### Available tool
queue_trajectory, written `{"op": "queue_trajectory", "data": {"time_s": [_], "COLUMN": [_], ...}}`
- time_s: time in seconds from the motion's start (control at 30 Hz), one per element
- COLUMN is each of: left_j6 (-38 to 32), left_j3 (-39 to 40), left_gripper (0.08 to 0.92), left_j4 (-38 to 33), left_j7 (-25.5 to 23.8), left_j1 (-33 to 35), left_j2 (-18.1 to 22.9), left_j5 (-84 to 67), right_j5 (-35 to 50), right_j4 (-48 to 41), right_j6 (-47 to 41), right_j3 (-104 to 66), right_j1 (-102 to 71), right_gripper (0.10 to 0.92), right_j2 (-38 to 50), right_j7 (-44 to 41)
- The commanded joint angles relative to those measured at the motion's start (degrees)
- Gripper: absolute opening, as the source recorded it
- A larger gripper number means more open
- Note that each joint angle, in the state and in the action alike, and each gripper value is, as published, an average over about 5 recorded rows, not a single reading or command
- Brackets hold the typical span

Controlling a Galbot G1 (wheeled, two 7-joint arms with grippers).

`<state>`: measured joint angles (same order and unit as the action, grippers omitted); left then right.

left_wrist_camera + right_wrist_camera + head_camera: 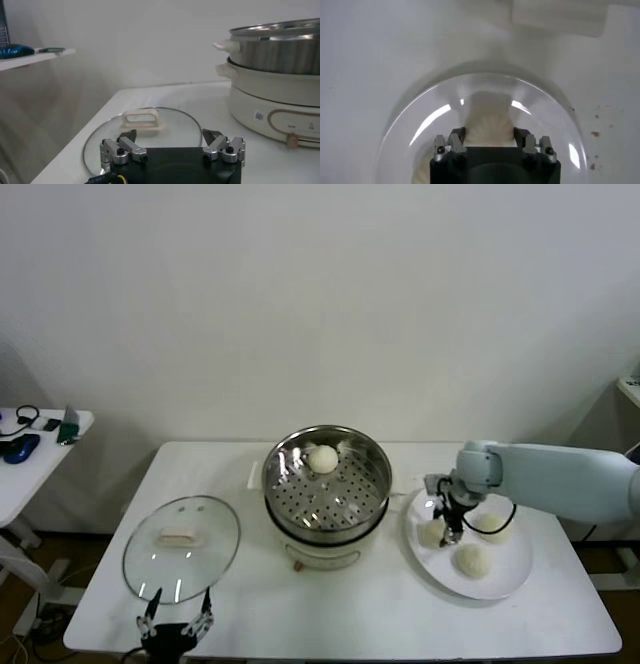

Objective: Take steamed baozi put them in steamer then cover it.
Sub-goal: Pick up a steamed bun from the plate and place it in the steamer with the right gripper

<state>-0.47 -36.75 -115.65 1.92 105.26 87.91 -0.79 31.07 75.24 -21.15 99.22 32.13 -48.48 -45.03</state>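
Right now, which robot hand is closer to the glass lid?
The left. The left gripper hangs open at the table's front edge, just beside the glass lid. The right gripper is far across the table, past the steamer, over a bun on the white plate.

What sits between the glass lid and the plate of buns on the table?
The steamer, holding one bun; the head view shows it between the lid and the plate.

white table point(350, 604), steamer point(326, 496), cover point(181, 548), plate point(510, 574)
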Motion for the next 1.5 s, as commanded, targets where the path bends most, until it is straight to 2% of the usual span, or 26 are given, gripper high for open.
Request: {"op": "queue_trajectory", "data": {"time_s": [0.03, 0.27, 0.5, 0.7, 0.97, 1.5], "left_j6": [0.0, 0.0, 0.3, 0.3, 0.3, 0.1], "left_j3": [0.1, 0.9, 1.1, 0.7, -0.6, -0.8], "left_gripper": [0.823, 0.823, 0.823, 0.823, 0.823, 0.823], "left_j4": [-0.7, -1.6, -2.4, -2.3, -1.9, -1.5], "left_j7": [0.0, -0.1, -0.3, -0.3, -0.3, 0.0], "left_j1": [0.1, 0.4, 0.2, -0.1, -0.1, 0.0], "left_j2": [-0.1, -0.3, -0.7, -0.7, -0.7, -0.6], "left_j5": [0.1, 0.3, 0.2, -0.5, -1.0, -1.3], "right_j5": [3.3, 16.5, 25.0, 23.6, 18.0, 12.8], "right_j4": [3.7, 5.1, 7.5, 3.6, -10.2, -19.4], "right_j6": [4.4, 4.7, -2.0, -4.4, -3.6, -2.4], "right_j3": [10.7, 8.2, -3.0, -5.2, -5.2, -5.0], "right_j1": [25.0, 40.6, 32.7, 19.8, 7.2, 1.3], "right_gripper": [0.653, 0.653, 0.653, 0.653, 0.653, 0.653], "right_j2": [-0.2, -7.5, -19.3, -29.0, -38.0, -41.9], "right_j7": [-6.7, -11.0, -5.1, -1.3, -0.8, 1.2]}}
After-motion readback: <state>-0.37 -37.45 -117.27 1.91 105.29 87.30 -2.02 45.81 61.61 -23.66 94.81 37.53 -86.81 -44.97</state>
